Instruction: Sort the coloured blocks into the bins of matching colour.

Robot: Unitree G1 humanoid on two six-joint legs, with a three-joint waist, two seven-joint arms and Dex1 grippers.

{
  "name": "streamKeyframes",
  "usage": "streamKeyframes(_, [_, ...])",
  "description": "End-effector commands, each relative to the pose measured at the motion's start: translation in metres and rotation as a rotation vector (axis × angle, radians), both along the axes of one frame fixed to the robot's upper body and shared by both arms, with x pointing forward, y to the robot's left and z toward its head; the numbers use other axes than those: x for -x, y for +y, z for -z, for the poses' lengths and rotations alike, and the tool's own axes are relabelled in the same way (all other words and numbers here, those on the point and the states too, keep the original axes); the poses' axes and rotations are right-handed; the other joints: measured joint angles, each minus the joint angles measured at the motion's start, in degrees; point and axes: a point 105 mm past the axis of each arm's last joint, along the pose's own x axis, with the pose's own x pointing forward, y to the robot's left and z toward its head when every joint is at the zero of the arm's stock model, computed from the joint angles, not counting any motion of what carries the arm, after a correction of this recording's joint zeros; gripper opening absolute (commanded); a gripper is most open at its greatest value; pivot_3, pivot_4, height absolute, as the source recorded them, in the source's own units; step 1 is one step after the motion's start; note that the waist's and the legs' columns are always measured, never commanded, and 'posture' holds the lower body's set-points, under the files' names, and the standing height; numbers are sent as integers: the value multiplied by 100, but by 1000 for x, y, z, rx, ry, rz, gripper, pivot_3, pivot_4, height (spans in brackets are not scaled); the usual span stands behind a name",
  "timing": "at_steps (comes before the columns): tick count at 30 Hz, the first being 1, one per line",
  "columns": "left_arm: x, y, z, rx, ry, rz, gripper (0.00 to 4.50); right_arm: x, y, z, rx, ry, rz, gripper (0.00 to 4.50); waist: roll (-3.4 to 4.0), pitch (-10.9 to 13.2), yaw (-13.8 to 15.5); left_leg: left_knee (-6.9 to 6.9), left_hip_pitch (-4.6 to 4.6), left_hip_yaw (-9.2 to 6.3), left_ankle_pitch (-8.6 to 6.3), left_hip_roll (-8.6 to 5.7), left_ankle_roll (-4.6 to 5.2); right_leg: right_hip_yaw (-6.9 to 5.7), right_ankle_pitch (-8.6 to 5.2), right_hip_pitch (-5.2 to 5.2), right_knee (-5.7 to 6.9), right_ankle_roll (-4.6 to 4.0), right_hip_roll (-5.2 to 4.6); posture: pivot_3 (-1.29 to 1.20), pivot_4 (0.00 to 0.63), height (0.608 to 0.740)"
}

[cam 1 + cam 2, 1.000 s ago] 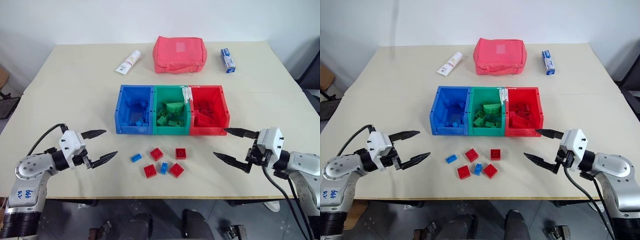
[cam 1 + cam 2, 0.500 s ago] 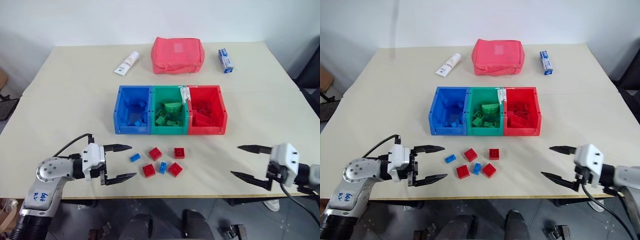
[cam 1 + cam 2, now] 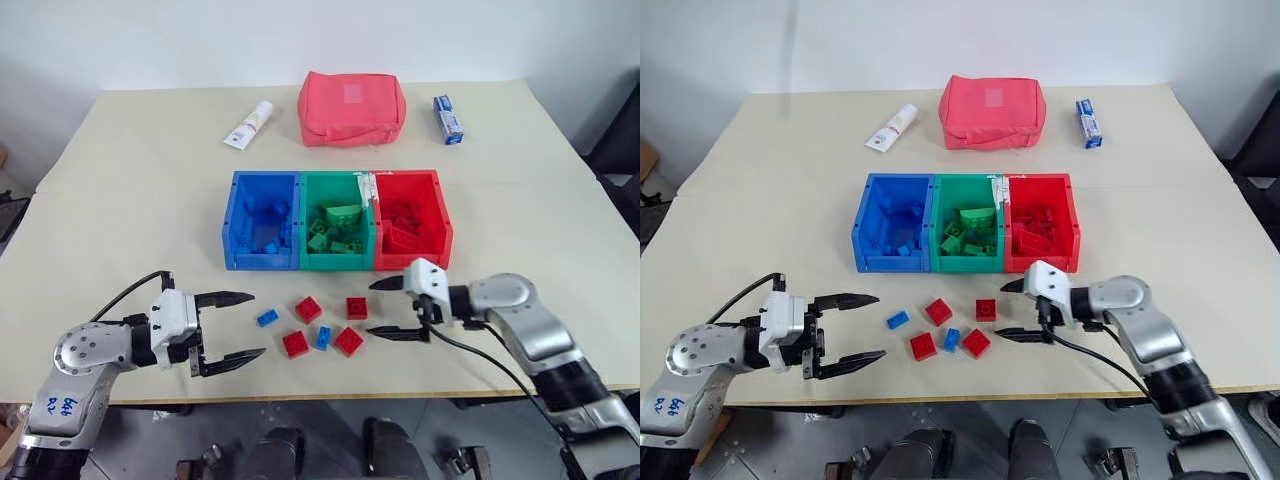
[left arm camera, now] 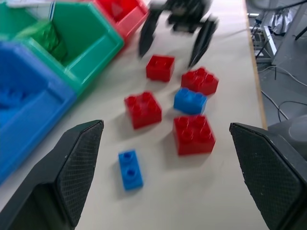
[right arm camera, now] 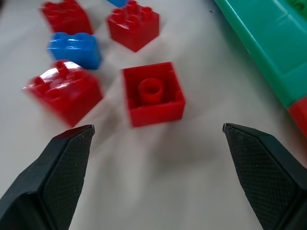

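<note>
From the head views, six loose blocks lie near the table's (image 3: 120, 180) front edge, in front of the bins (image 3: 338, 220). The right tool (image 3: 392, 309) is spread wide, just beside a red block (image 3: 357, 307). The left tool (image 3: 232, 326), also spread wide, is farther off.

In the right wrist view, that red block (image 5: 153, 94) lies upside down, straight ahead between the fingers (image 5: 53, 172).

We count 4 red blocks (image 3: 309, 307), 2 blue blocks (image 3: 268, 317), 3 joined bins (image 3: 338, 262), 1 red pouch (image 3: 351, 108), 1 tube (image 3: 249, 125), 1 sm. box (image 3: 447, 119), 2 grippers (image 3: 226, 327).
</note>
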Motion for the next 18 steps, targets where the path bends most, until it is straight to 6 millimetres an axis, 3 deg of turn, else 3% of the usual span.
streamKeyframes(1, [4,2,-5,6,-30,-13,4467,-4,10,3,-3,-20,-23,4500,0,0,-7,1,0,0,-1,3,-2,0,0,-1,1,-1,4,0,150,740])
streamKeyframes(4, [4,2,-4,8,-30,-22,4500,-4,15,7,-6,-11,-37,3908,0,0,-6,4,2,0,-1,9,-7,2,1,0,3,-4,12,0,150,740])
streamKeyframes(8, [4,2,-3,10,-30,-28,4500,-2,16,7,-13,-10,-47,2566,0,0,-5,6,5,1,0,11,-10,6,4,1,7,-9,17,0,150,740])
streamKeyframes(11, [4,1,-4,36,-34,-35,4500,2,14,-5,-74,-7,-50,1588,0,0,-3,6,5,1,1,13,-11,7,5,1,8,-11,20,0,150,740])
streamKeyframes(14, [-1,-3,-10,95,-42,-53,4500,-2,10,-38,-213,-47,4,1459,1,0,2,3,3,0,0,13,-11,8,5,-2,6,-12,20,0,150,740])
streamKeyframes(16, [-10,-4,-18,155,-61,-99,4500,-16,-1,-67,-310,-96,117,1459,1,1,8,7,1,1,0,12,-11,9,6,-2,7,-12,19,0,150,740])
streamKeyframes(18, [-16,-4,-23,192,-73,-132,4500,-22,-9,-84,-364,-119,178,1459,1,0,7,13,1,1,1,12,-12,9,9,-1,9,-12,20,0,150,740])
